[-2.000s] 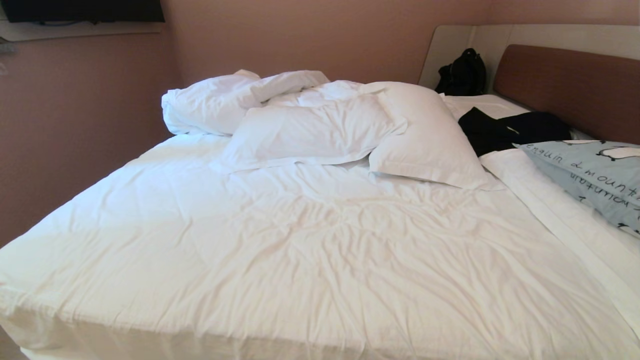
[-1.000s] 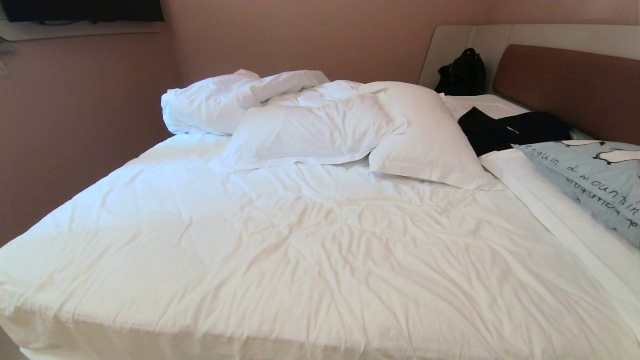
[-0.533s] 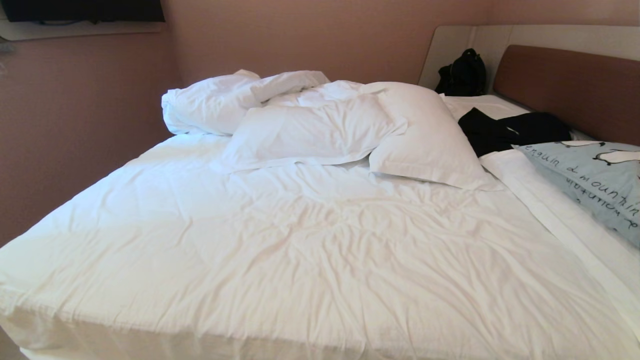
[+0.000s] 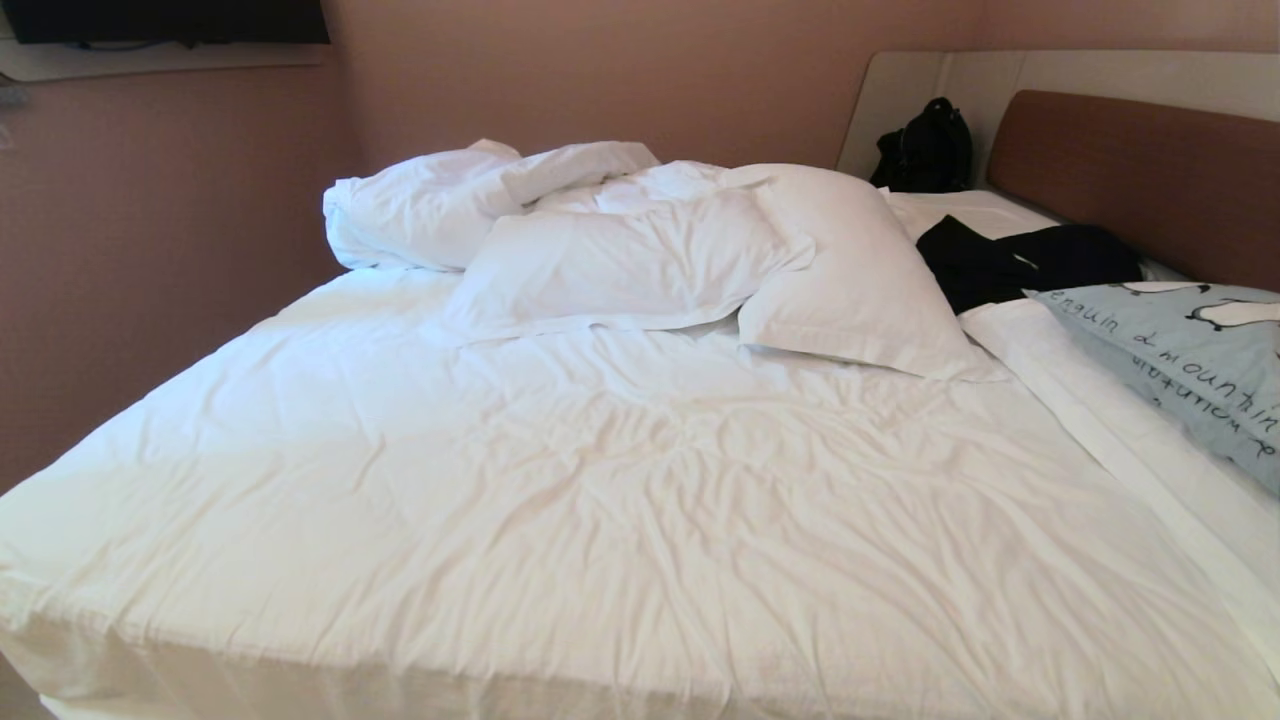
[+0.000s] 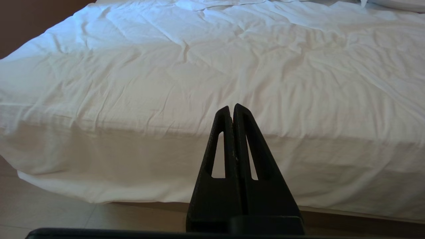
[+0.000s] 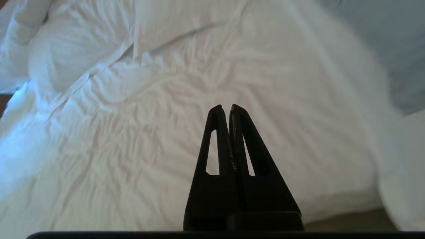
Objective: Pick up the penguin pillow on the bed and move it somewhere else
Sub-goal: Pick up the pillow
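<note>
The bed (image 4: pixel 560 480) is the biggest thing here, and it fills most of the head view with its crumpled white cover. Its brown headboard (image 4: pixel 1140 170) stands at about two o'clock, with a pale beige board around it. Up at twelve o'clock lies a heap of white bedding (image 4: pixel 470 200), and two plain white pillows (image 4: pixel 620 260) lean on each other just in front of it. The penguin pillow (image 4: pixel 1190 360) is at three o'clock, at the right edge of the head view, so only part of it shows. It is light blue with dark writing and a black-and-white penguin, and it rests on the bed close to the headboard. Touching its far corner is a black piece of clothing (image 4: pixel 1020 262), which lies on the sheet between the penguin pillow and the nearer white pillow. A black bag (image 4: pixel 925 145) sits at about one o'clock, in the corner against the beige board. The left gripper (image 5: pixel 231 111) hangs low by the near side of the bed, pointing at the edge of the mattress, and its two fingers are pressed tight together with nothing between them. The right gripper (image 6: pixel 225 111) is up over the white cover, well apart from the penguin pillow, and its fingers are closed too, holding nothing.
</note>
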You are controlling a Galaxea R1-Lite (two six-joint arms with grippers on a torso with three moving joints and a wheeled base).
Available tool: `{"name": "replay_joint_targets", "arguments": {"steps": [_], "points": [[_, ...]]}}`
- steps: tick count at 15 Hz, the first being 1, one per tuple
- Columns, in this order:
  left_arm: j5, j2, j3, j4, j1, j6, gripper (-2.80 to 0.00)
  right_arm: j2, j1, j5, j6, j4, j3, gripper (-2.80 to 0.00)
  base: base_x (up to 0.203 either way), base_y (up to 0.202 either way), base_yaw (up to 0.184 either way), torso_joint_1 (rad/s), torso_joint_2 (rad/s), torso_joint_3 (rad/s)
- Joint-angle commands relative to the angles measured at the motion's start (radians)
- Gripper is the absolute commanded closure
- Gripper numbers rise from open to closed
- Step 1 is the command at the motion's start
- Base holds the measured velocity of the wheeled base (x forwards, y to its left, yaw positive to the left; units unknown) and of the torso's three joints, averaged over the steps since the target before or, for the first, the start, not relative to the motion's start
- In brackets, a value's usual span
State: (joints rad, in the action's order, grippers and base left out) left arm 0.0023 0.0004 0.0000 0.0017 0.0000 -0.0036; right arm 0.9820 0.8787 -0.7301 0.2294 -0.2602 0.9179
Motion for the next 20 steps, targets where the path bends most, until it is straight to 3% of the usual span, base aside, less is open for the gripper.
{"name": "replay_joint_targets", "arguments": {"steps": [1,7,10,13,15,20], "points": [[0.001,0.000,0.002,0.000,0.000,-0.001,0.00,0.005,-0.048,-0.006,0.001,-0.460,0.003,0.00,0.000,0.000,0.000,0.000,0.00,0.000],[0.001,0.000,0.002,0.000,0.000,-0.001,0.00,-0.012,-0.344,0.019,-0.029,-0.789,0.050,0.00,0.000,0.000,0.000,0.000,0.00,0.000],[0.001,0.000,0.002,0.000,0.000,0.001,0.00,-0.106,-0.459,0.089,-0.193,-0.939,0.056,0.00,0.000,0.000,0.000,0.000,0.00,0.000],[0.001,0.000,0.002,0.000,0.000,0.001,0.00,-0.250,-0.483,0.115,-0.373,-1.008,0.050,0.00,0.000,0.000,0.000,0.000,0.00,0.000],[0.001,0.000,0.002,0.000,0.000,0.000,0.00,-0.349,-0.510,0.117,-0.435,-1.014,0.053,0.00,0.000,0.000,0.000,0.000,0.00,0.000],[0.001,0.000,0.002,0.000,0.000,0.000,0.00,-0.530,-0.762,0.125,-0.385,-1.000,0.146,0.00,0.000,0.000,0.000,0.000,0.00,0.000]]}}
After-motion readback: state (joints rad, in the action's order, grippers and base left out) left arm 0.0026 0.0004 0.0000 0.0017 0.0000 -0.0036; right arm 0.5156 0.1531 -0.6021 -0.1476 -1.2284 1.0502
